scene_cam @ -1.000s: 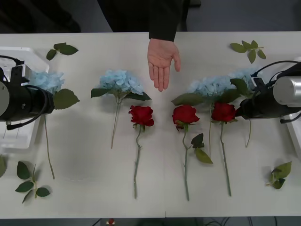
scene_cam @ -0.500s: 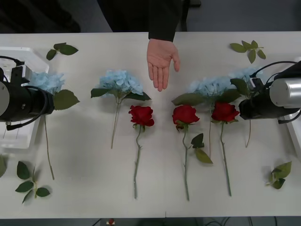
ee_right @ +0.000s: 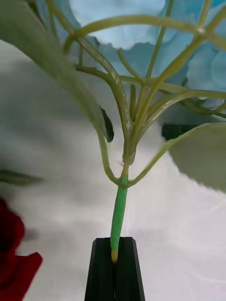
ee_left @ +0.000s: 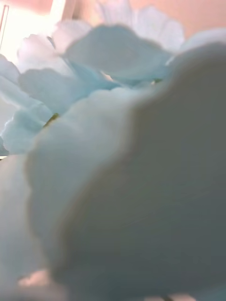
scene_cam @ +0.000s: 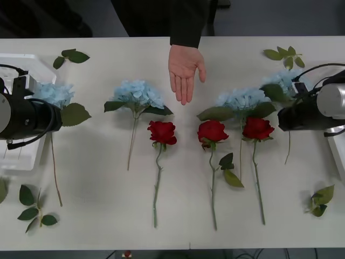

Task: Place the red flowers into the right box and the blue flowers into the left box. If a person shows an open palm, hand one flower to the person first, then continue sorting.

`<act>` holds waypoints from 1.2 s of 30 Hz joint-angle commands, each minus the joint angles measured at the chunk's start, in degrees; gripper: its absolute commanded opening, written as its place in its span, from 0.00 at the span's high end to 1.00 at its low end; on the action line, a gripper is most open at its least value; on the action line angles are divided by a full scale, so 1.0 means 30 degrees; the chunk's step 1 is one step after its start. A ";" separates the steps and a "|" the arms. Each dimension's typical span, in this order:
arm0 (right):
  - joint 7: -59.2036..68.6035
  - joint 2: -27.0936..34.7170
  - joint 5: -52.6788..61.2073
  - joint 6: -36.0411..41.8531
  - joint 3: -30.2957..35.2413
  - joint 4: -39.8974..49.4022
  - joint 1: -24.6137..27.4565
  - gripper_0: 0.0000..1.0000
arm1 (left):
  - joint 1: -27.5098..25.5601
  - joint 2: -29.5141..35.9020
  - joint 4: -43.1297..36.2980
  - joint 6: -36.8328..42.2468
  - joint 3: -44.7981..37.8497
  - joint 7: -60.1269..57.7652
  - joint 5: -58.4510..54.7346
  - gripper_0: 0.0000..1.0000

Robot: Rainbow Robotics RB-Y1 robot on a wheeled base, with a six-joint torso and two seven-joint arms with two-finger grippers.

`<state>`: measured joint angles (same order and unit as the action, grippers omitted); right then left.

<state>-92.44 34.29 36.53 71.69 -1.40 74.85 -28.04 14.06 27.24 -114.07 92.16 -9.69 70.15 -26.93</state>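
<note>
- You have a long white table spanning the front view, matte and evenly lit, with soft shadows.
- Beyond its far edge you see a dark grey floor.
- Loose green leaf sprigs lie scattered near the table's corners.
- Below the near edge, a dark strip.

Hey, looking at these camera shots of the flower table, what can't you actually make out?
- Left gripper: front view, hidden behind the black left arm; the left wrist view shows blurred pale-blue hydrangea petals pressed close.
- Right white plastic tray: front view, cut off by the edge.
- Stem of the pale-blue hydrangea by the right arm: partly hidden behind that arm.
</note>
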 commanded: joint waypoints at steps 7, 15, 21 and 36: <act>-0.8738 0.0318 0.6602 0.2295 0.5624 0.3205 -0.0439 1.00 | 0.0468 0.0207 -0.0443 0.0130 0.0183 0.0376 -0.0135 1.00; -1.4949 -0.0678 1.4044 -0.1103 0.5096 0.4816 -0.0469 1.00 | 0.0468 0.0178 -0.0443 0.0130 0.0183 0.0405 -0.0135 1.00; -1.8435 -0.1176 1.6944 -0.6640 0.2313 0.6398 -0.0469 1.00 | 0.0468 0.0178 -0.0443 0.0130 0.0183 0.0434 -0.0106 1.00; -2.0854 -0.1352 2.1397 -1.3818 -0.1964 0.7922 -0.0586 1.00 | 0.0468 0.0178 -0.0443 0.0130 0.0125 0.0464 -0.0077 1.00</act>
<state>-153.72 30.70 99.48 30.61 -9.00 96.04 -28.04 14.06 27.24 -114.07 92.17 -9.69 70.15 -26.99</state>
